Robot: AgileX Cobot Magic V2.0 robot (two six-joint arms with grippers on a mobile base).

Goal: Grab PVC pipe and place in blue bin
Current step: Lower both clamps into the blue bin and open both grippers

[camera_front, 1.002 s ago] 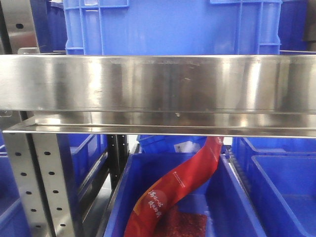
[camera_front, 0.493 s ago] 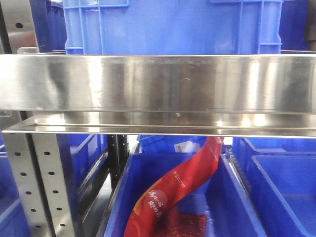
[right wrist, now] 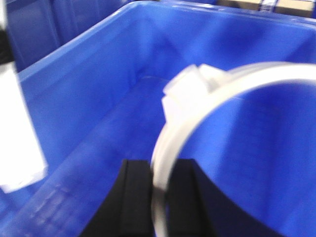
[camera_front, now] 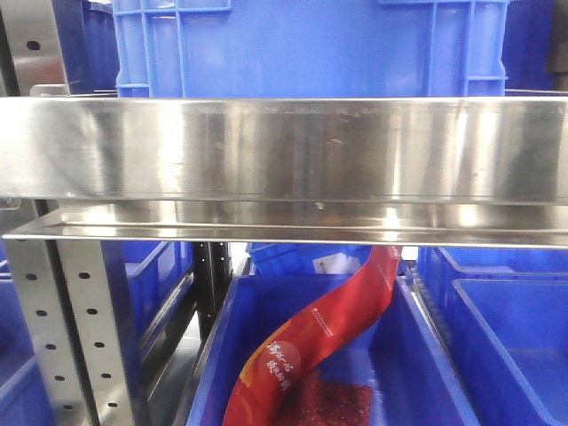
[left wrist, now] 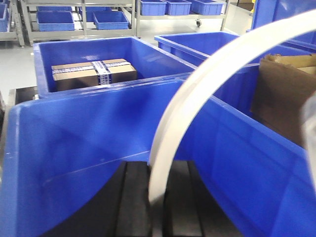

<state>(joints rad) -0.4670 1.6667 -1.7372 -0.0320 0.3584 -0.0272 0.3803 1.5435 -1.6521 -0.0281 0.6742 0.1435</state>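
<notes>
In the left wrist view the left gripper sits at the bottom centre of the frame, its black fingers closed narrowly on the lower end of a white PVC pipe. The pipe bends up and away to the upper right corner, crossing in front of the far wall of a blue bin. Behind that wall, in the upper left, a taped cardboard box lies in a second bin, and a brown cardboard sheet stands at the right edge. In the blurred right wrist view the right gripper likewise pinches the pipe between its dark fingers at the bottom centre. The pipe arches to the right above the blue bin's interior and carries a white fitting near the top of the curve. A white blur at the left edge is unreadable. The front-facing view shows a steel shelf rail across the middle, a blue crate above it, and a red packet leaning in a lower bin.
</notes>
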